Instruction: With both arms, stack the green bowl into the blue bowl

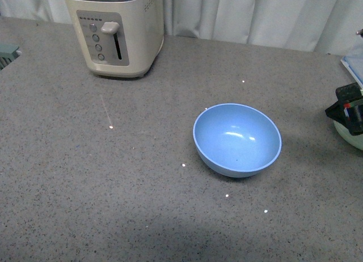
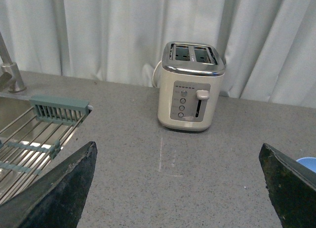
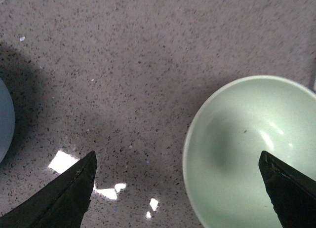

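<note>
On speckled grey stone counter (image 3: 123, 65): pale mint-green round plastic bowl (image 3: 247, 154) partly under right gripper (image 3: 177, 156) — fingers spread, empty. Nearby, light sky-blue round plastic bowl (image 1: 237, 138). Likewise spread — left gripper (image 2: 177, 149).

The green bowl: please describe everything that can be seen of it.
The green bowl is round, deep and pale mint, of matte plastic as it looks, with a thin lighter rim. It stands upright and empty on the grey speckled counter, apart from the blue bowl. The right tool hangs open above its rim, one finger over the inside, one outside. Nothing else visibly touches it. The front view shows only a sliver of it.
</note>
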